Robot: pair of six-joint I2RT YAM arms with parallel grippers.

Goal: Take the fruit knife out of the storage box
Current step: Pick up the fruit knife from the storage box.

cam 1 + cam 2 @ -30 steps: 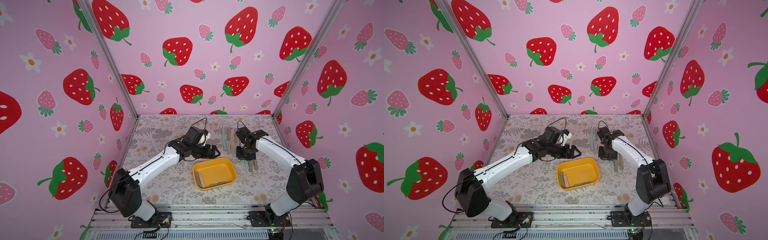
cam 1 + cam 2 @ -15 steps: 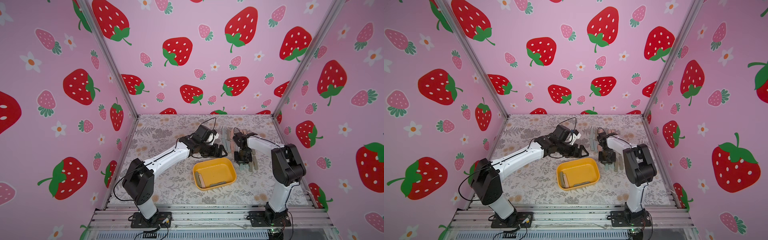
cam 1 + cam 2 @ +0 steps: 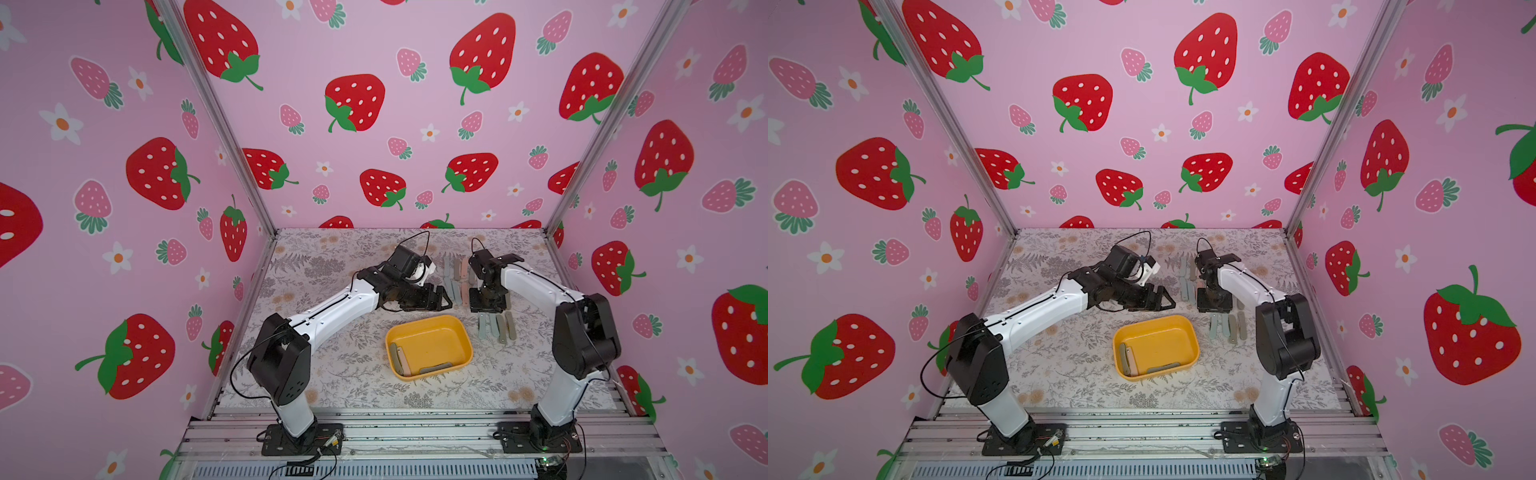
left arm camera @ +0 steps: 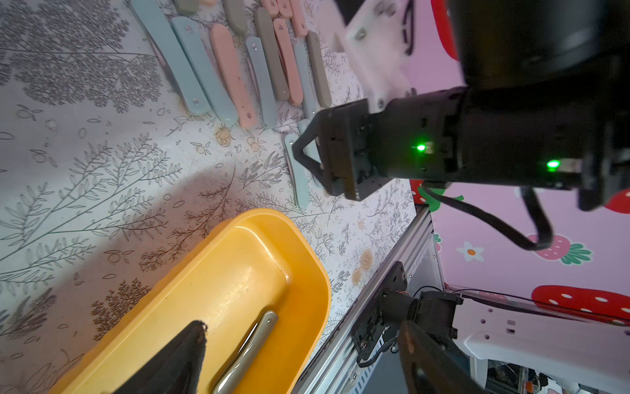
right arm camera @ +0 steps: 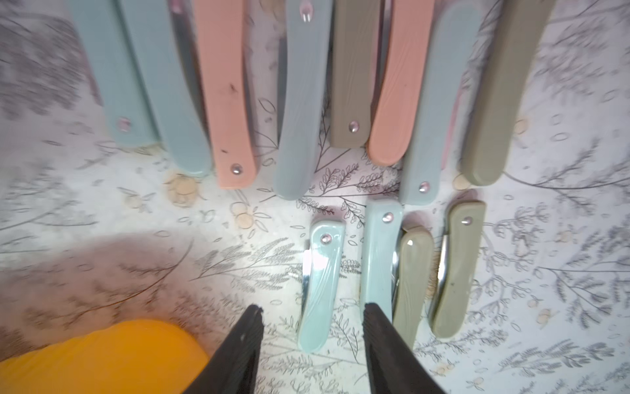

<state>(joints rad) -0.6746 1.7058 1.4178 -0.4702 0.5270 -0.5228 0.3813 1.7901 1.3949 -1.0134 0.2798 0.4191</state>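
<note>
Floral tabletop (image 3: 332, 365): right gripper (image 5: 312, 310) just half-opened, dropping blue knife (image 5: 320, 283) right of yellow box (image 3: 419, 319); left gripper (image 3: 441, 297) wide, empty; other knives (image 3: 400, 358) remained inside.

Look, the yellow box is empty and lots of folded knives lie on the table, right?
Not empty: the storage box has folded knives inside, as a top view shows. Lots more knives do lie on the table.
</note>
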